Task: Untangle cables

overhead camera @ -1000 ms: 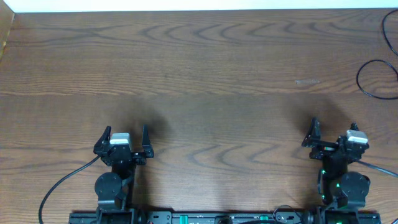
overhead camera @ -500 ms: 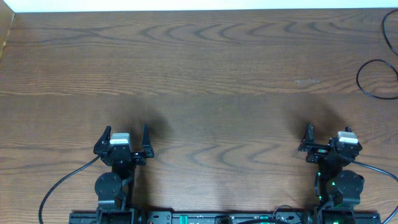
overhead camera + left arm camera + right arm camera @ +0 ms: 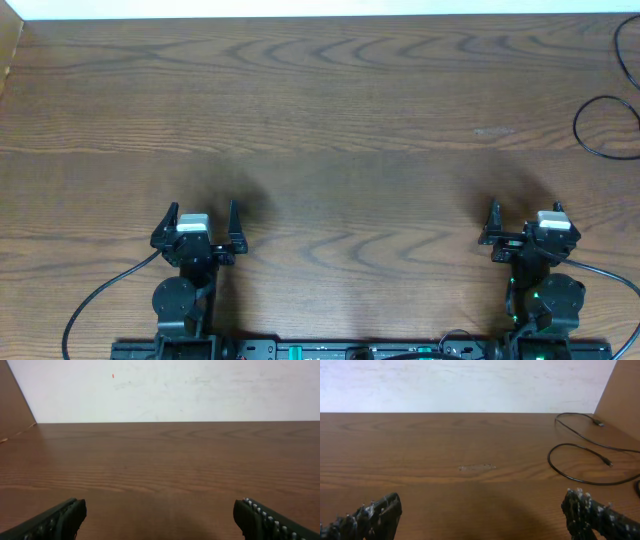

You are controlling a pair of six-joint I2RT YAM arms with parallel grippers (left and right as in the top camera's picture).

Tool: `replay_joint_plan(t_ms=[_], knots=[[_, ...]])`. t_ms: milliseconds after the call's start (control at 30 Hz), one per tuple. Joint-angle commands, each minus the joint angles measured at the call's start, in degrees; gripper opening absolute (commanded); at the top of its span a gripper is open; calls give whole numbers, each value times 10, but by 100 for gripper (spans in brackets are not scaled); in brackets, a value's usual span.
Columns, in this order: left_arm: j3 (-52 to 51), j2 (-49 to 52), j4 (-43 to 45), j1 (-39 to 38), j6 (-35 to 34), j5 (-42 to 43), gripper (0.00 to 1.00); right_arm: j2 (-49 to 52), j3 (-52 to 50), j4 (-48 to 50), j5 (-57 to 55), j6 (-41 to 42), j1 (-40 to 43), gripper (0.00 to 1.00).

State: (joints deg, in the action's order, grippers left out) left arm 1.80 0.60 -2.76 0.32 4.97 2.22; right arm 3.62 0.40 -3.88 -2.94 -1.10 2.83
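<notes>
Wood table [image 3: 320, 100], black cable [image 3: 577, 127], left claw [image 3: 202, 208], right claw [image 3: 525, 208] parted

Black cable [image 3: 577, 128] loops at table [image 3: 320, 120] far right edge.

Wooden table [image 3: 330, 110] — dark brown, pronounced grain running left to right. One pale scuff mark [image 3: 493, 131] right of centre in the overhead frame. White wall [image 3: 170, 390] along the far edge — faint smudges. Brown side panel [image 3: 12, 400] upper left of the left wrist frame; second brown panel [image 3: 620, 395] upper right of the right wrist frame.
</notes>
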Motion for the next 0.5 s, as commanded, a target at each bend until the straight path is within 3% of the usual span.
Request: replay_joint_plan(t_ms=[0, 467], knots=[[-16, 0, -12, -1, 8, -14, 98, -3, -1, -4, 5, 0, 2, 99], [-16, 0, -12, -1, 8, -14, 98, -3, -1, -2, 0, 8, 2, 99]])
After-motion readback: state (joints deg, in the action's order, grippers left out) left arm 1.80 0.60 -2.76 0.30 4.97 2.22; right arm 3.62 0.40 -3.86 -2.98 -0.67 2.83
